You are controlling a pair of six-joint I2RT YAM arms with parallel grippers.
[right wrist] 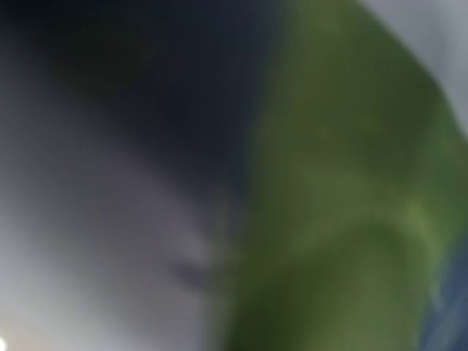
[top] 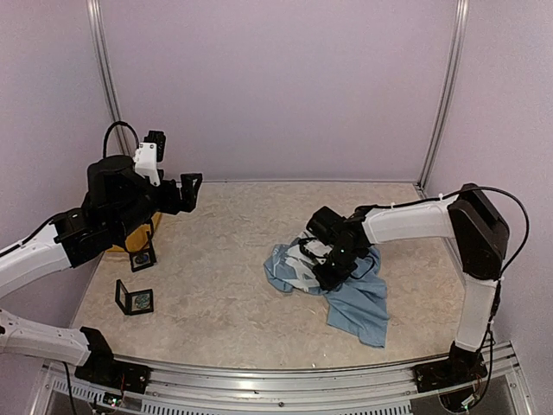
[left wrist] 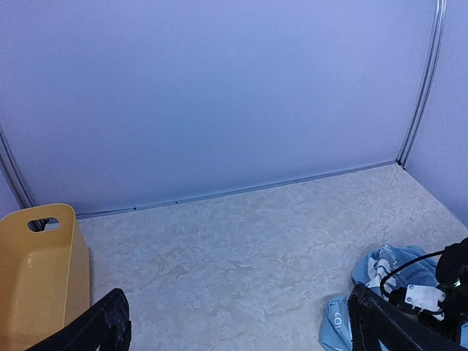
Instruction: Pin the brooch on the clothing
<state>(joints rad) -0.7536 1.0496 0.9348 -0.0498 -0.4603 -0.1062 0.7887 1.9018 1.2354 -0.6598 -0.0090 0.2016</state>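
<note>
A: Clothing (top: 359, 307) lay crumpled on the table (top: 233, 233), right of centre. Right gripper (top: 333, 270) was down in the bunched end, touching it, presumably to spread a spot for pinning. Whether it was pinching fabric, couldn't tell.
B: Left gripper (top: 186, 190)?
A: Raised at far left by the yellow bin (top: 138, 233), well apart from the clothing. Two small open cases (top: 136, 298) sat near it. Brooch likely in one; too small to confirm.
B: Left wrist view?
A: Fingers (left wrist: 110, 322) were spread wide and empty. The clothing was low right, beyond them.
B: Right wrist?
A: Blur only, green and dark print against the lens. No fingers visible.
</note>
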